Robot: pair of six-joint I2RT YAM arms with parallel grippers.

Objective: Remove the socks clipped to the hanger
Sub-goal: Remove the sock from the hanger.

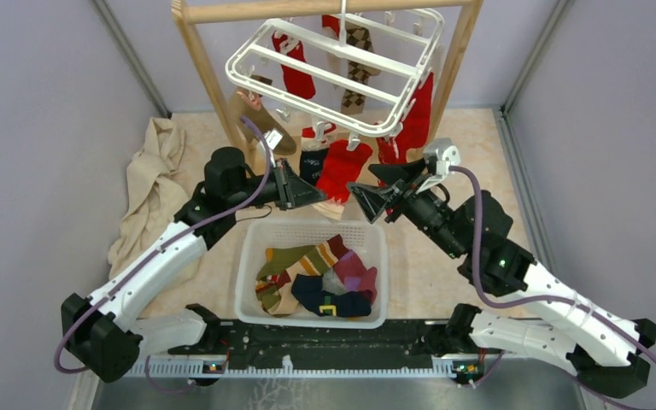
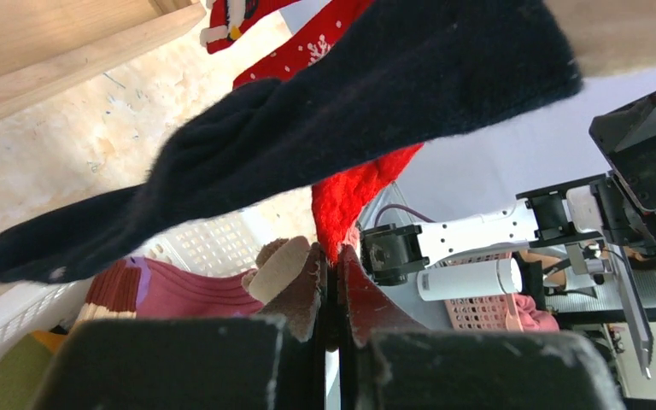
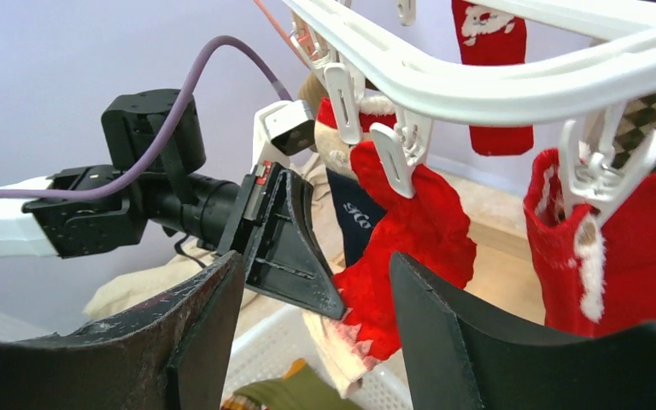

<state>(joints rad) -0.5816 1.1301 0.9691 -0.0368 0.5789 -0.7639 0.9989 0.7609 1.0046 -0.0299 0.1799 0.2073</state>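
I see the left tool (image 2: 339,256) pinched shut on the lower end of the red sock (image 3: 410,222), which hangs centre frame from a clip (image 3: 390,154) on the hanger (image 3: 512,77); right tool (image 1: 357,190) gapes beside it; probably light, limp, stretchy, better held nearer the cuff.
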